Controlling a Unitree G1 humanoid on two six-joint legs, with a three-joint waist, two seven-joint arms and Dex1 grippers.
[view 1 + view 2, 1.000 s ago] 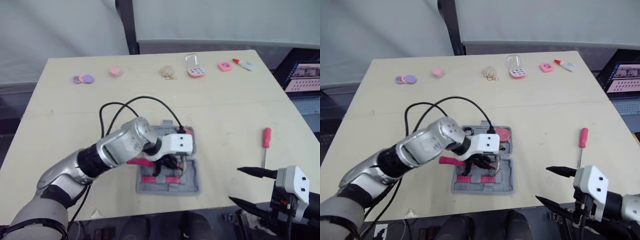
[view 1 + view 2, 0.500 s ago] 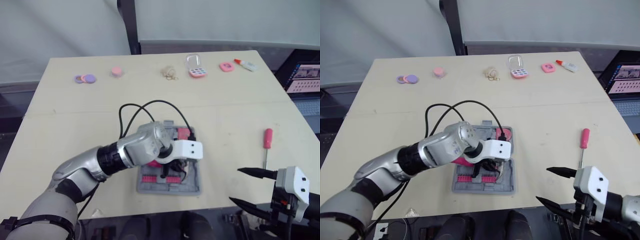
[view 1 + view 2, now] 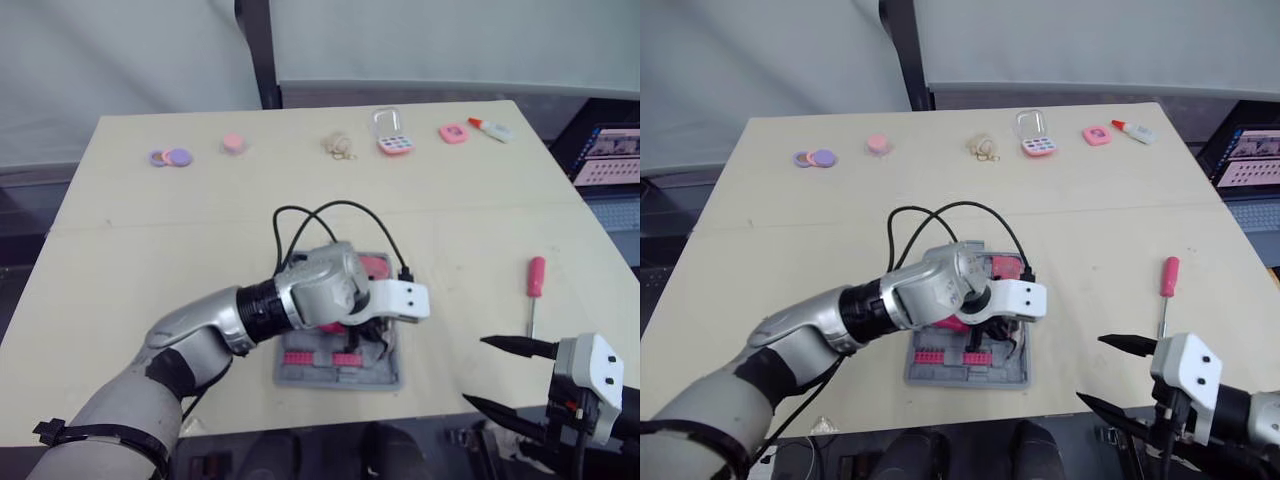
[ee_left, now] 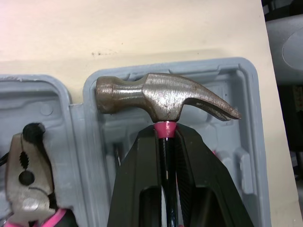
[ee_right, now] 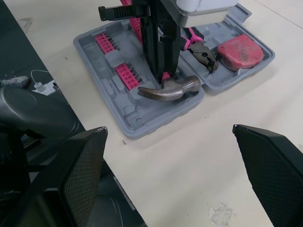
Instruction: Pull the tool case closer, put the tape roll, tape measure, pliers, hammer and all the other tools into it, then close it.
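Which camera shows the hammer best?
The left wrist view: the hammer is close up, its neck pinched in the left gripper. The right wrist view shows it smaller, over the case. In the eye views the arm covers it.

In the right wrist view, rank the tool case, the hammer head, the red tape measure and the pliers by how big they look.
1. tool case, largest by far
2. tape measure and hammer head: about alike, not ranked
3. pliers, smallest, only partly showing

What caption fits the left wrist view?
Left gripper clamps the hammer over the grey tool case, beside the pliers.
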